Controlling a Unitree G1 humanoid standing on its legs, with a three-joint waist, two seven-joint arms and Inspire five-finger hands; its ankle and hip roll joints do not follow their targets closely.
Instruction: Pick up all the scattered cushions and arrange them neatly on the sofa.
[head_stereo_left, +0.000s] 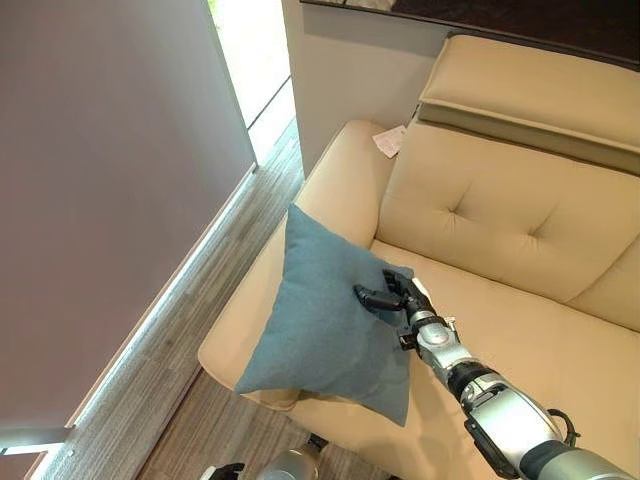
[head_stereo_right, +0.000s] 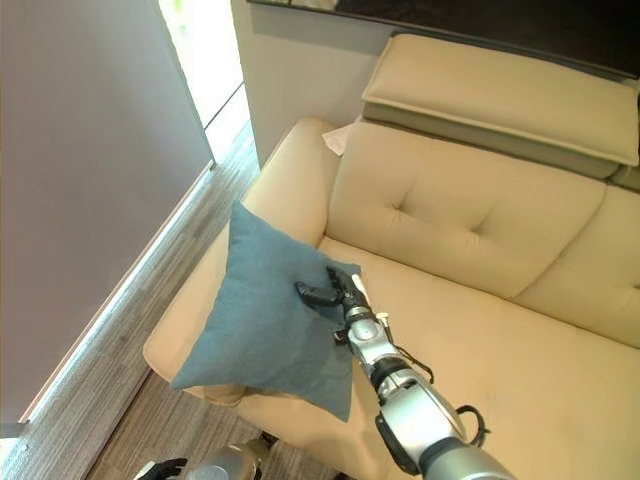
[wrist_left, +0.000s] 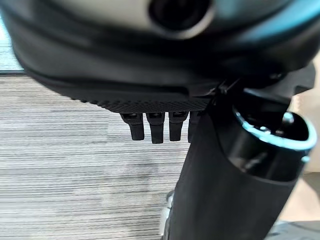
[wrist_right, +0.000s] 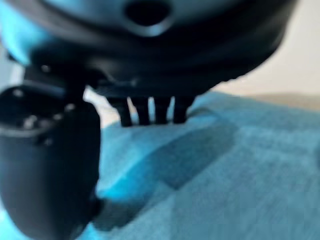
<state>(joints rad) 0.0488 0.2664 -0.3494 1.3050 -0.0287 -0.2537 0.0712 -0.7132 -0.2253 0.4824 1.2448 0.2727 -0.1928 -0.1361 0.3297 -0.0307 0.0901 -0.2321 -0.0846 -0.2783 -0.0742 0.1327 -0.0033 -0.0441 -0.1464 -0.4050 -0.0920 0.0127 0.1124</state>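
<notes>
Fingers (wrist_right: 150, 111) of the right hand (head_stereo_left: 392, 297) reach out over the blue cushion (head_stereo_left: 320, 320), and in the wrist view their tips are at its cloth. I cannot tell if they pinch the cloth or only touch it. The thumb (head_stereo_left: 366, 296) stands out sideways over the cushion's face.

A small white tag (head_stereo_left: 390, 141) lies on top of the sofa's (head_stereo_left: 560, 350) arm, next to the backrest; no writing on it can be read.

The cushion is square and stands on one corner like a diamond. It leans against the sofa's arm, at the end of the seat. Its top corner points up along the arm, its long diagonal runs from that corner down to the front edge of the seat.

The right arm comes from the lower right and stretches over the seat to the cushion's right corner.

The left hand (wrist_left: 165, 107) hangs over the striped grey floor (wrist_left: 70, 165), beside the sofa's front, with fingers (wrist_left: 156, 127) straight and holding nothing.
</notes>
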